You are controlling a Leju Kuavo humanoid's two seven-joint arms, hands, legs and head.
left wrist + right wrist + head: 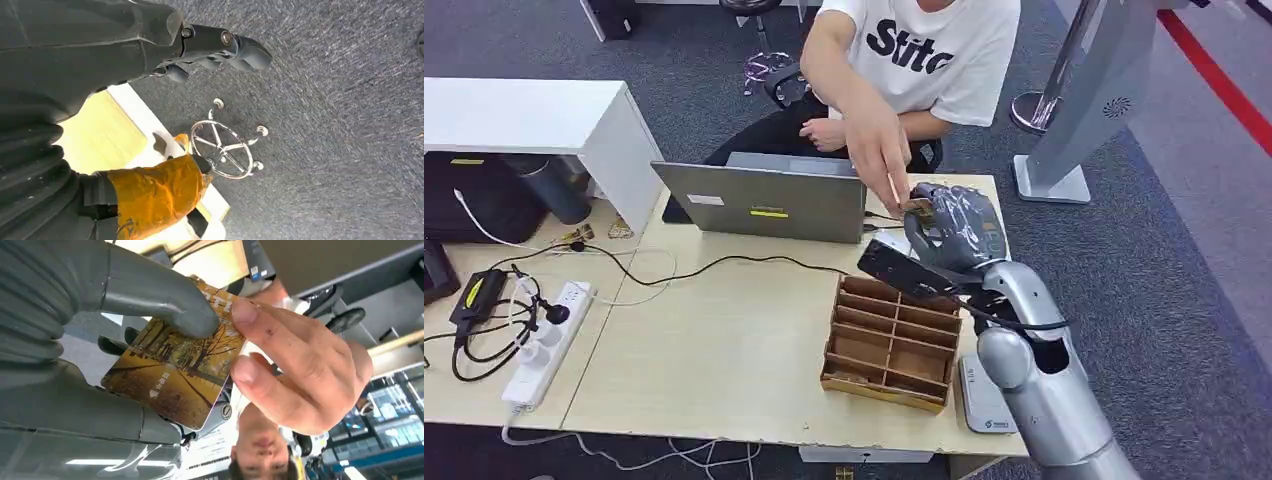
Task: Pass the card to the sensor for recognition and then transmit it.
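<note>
Golden card [172, 371] edge-up between right hand [150, 300] and person's fingers [260, 345]

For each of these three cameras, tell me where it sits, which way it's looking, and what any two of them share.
Head view: high on the robot, looking down at the table; right arm and right hand show.
Left wrist view: behind the left hand, facing carpet and a chair base.
Right wrist view: behind the right hand, facing the card and the person's hand.
Shared: head and right wrist views both show that card handover.
</note>
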